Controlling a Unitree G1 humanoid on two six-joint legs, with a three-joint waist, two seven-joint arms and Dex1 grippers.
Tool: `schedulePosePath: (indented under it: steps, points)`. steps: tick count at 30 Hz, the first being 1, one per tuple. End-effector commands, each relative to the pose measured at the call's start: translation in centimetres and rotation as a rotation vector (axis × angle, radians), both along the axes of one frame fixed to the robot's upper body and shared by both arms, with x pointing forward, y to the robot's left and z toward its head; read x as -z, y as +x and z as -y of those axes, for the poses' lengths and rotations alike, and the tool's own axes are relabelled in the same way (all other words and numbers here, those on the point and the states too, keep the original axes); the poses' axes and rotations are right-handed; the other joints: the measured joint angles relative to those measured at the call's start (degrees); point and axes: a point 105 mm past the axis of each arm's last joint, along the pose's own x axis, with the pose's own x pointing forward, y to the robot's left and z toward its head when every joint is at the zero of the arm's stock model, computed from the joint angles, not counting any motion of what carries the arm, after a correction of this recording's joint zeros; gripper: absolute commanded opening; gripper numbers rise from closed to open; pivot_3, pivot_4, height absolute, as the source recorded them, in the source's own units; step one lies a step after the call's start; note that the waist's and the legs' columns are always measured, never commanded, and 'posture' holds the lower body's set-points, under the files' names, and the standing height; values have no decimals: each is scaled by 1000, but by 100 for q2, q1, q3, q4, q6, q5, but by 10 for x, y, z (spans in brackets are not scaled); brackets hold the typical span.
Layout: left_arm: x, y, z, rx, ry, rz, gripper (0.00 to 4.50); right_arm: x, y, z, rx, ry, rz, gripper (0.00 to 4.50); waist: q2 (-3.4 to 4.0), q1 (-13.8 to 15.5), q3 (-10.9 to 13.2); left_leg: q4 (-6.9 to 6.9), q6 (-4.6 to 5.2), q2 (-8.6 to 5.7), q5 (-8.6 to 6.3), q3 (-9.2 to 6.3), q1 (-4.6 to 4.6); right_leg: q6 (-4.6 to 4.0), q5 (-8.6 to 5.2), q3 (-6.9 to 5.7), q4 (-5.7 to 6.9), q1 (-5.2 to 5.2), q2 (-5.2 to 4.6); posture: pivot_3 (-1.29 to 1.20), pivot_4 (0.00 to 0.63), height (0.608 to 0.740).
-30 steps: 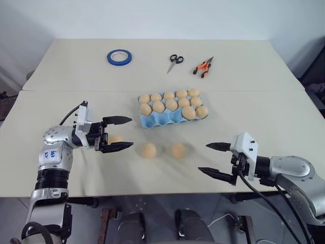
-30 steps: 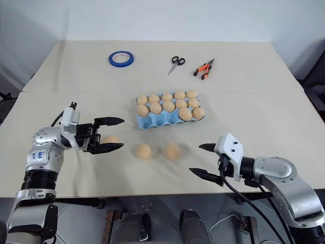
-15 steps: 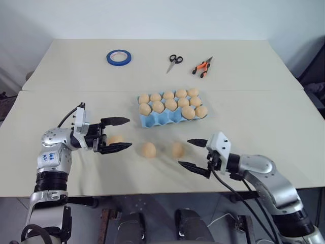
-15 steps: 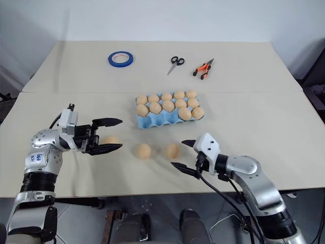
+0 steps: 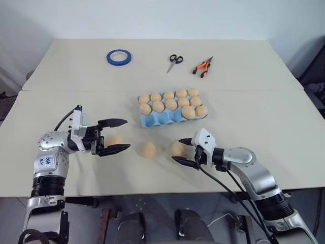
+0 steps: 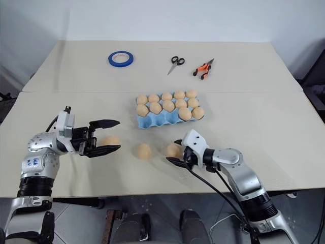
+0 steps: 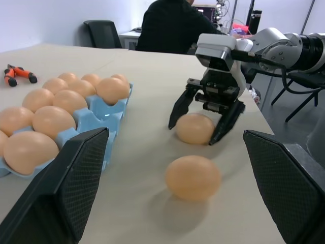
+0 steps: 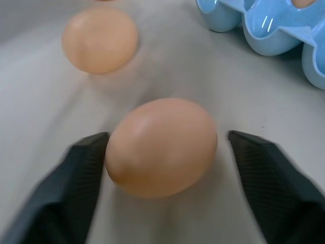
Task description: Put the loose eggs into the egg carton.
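Black right tool (image 5: 183,150) straddles an egg (image 5: 177,149), fingers not touching; left tool (image 5: 116,136) gapes level.

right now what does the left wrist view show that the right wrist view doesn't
Left wrist view alone: the right gripper seen from outside, its fingers straddling an egg, the filled cups of the carton, orange pliers, a seated person and chairs behind the table.

Right wrist view alone: a close look at one finger against that egg while the other finger stands apart from it.

Both: that egg, a second loose egg on the table, and the carton's blue edge.
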Motion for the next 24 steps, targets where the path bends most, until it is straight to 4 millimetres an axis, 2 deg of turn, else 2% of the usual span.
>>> schedulePosePath:
  steps: [1,2,6,12,18,24]
  points:
    - [-13,-3,-3,-7,-9,56,4500,-19,0,-1,-16,35,60,2246,0,3,0,0,0,0,0,0,0,0,0,-1,0,0,0,0,150,740]
    - [-13,-3,-3,-10,-11,57,4500,-27,1,-1,-14,50,76,2110,0,2,0,0,0,0,0,0,0,-1,0,0,0,0,0,0,150,740]
    - [-13,-2,-3,-18,-13,60,4500,-59,9,-3,15,115,135,2110,0,-8,0,0,0,0,0,1,0,-2,2,2,2,-1,0,0,150,740]
    - [-13,-1,-1,-28,-23,66,4500,-97,47,-5,145,172,212,2110,0,-17,0,-1,-5,5,3,-2,1,-6,4,-1,5,-5,1,0,150,740]
    - [-14,0,-1,-50,-31,82,4500,-93,74,-13,183,147,221,2110,0,-14,0,-5,-8,3,5,2,-3,-6,4,-3,0,-8,0,0,150,740]
    - [-15,-3,-5,-71,-36,93,4500,-85,84,-17,176,120,215,2110,0,-25,0,-6,-14,4,8,19,-5,-4,5,-5,-1,-14,0,0,150,740]
